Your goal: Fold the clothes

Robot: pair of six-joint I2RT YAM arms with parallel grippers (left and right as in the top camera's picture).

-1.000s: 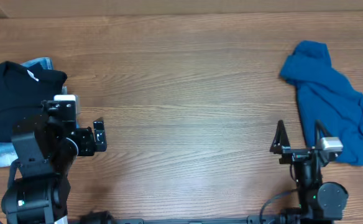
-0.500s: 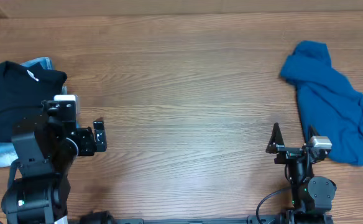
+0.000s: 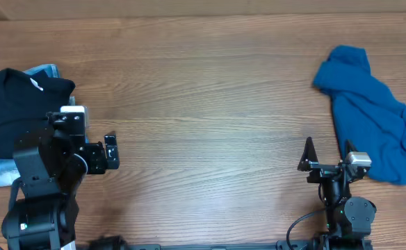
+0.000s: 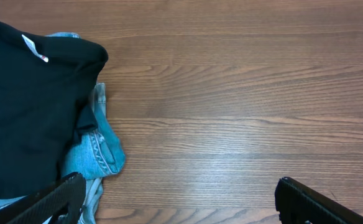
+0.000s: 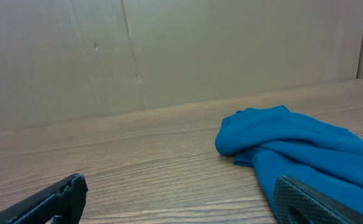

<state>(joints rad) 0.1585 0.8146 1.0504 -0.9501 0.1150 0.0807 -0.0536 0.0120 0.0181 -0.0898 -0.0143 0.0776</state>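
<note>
While my left gripper hangs over the wood-grain table near the lower left of the overhead view, its jaws stand spread as wide as they go and hold nothing; bare wood and an edge of denim show between the two dark fingertips at the bottom edge of my left wrist view.

The black shirt fills the upper left of that view. It is a plain, matte heap with soft rounded folds, and a small white tag shows near its top edge. It lies on top of light-blue denim jeans, which poke out along its right and lower sides with a seam showing.

My right gripper, at the lower right of the overhead view, is likewise fully spread and empty, with its fingertips low in the corners of my right wrist view.

The teal-blue garment lies crumpled at the right side of the table, running from a rounded bunch at its upper end down to a broader spread near the right edge. It sits just beside my right gripper, apart from it. Behind it in the wrist view stands a plain tan wall.
</note>
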